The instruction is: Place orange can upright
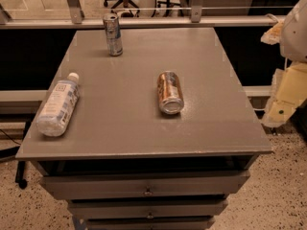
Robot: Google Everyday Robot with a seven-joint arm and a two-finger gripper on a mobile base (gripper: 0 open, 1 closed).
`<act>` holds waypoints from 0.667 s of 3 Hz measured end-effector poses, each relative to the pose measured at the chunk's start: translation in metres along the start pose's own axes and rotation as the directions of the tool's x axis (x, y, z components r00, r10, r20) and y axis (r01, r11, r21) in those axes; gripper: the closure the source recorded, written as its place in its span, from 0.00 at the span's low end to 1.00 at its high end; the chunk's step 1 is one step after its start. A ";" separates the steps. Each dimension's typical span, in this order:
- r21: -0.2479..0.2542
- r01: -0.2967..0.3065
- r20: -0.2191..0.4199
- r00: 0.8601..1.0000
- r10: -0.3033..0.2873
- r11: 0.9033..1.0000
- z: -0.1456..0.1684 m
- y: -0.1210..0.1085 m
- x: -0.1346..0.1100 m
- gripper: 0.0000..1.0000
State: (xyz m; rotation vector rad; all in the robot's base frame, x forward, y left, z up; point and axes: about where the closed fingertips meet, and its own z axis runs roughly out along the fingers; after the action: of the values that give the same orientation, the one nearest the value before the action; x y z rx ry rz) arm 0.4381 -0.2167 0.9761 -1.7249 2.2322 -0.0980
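Nearest you, the grey cabinet's drawers (192, 185) stack below the front edge of its flat top (120, 138), each with a small knob at the middle.

On that top, at your left, a clear plastic bottle (57, 105) lies on its side close to the left edge, its white cap pointing away from you.

The orange can (170, 92) lies on its side a little right of centre. One silver end faces you, and the shiny copper-orange body with pale markings runs back toward the far side. It touches nothing but the tabletop, and it sits well apart from the bottle.

Off the table's right edge, the gripper (284, 104) hangs at about the level of the can, a pale yellow piece under the white arm housing (297, 28). It is beside the table, not over it, and well apart from the can. You cannot tell from here whether it is spread or closed; it holds nothing that you can see.

Farther back, a slim silver-blue can (112, 34) stands upright near the far edge, left of centre. Behind the table a pale rail (230, 21) runs across, with the legs of an office chair (120, 1) on the floor beyond.
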 end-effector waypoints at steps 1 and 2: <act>0.004 0.001 0.003 1.000 -0.001 1.000 0.000 -0.001 -0.001 0.00; 0.016 -0.031 0.057 0.998 0.030 0.999 0.019 -0.014 -0.023 0.00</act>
State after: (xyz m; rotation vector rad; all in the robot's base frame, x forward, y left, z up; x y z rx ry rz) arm 0.4620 -0.1955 0.9663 -1.6632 2.2100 -0.0599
